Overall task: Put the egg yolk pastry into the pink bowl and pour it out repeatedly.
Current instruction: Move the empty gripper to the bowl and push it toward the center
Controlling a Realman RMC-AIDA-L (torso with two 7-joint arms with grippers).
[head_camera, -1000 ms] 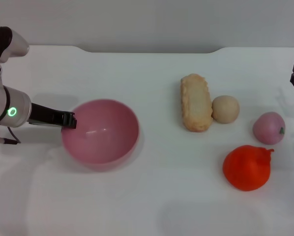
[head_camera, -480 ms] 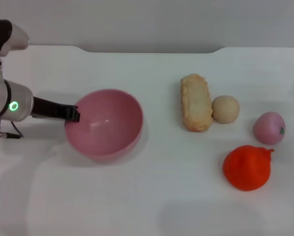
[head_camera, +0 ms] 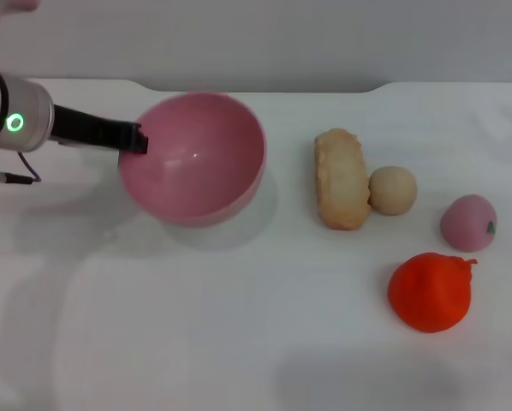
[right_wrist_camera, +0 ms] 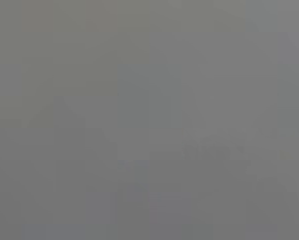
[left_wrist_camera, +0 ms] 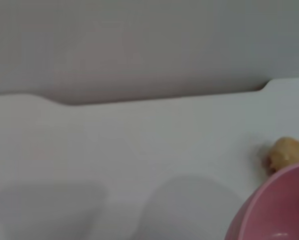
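While left hand [head_camera: 139, 137] grips pink bowl [head_camera: 196, 158] rim | egg yolk pastry [head_camera: 392, 190] against long pastry

The pink bowl [head_camera: 194, 158] is held at ten o'clock above the tabletop [head_camera: 239, 342], the left tool [head_camera: 136, 138] on its nine-o'clock rim. The long pastry [head_camera: 341, 178] lies at the bowl's three o'clock, the egg yolk pastry [head_camera: 392, 190] touching its right side. Farther right sits the peach [head_camera: 467, 223]; the orange fruit [head_camera: 429, 291] lies at five o'clock.

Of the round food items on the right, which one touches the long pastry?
The egg yolk pastry, the tan ball, rests against the long pastry. The pink peach and orange fruit sit apart.
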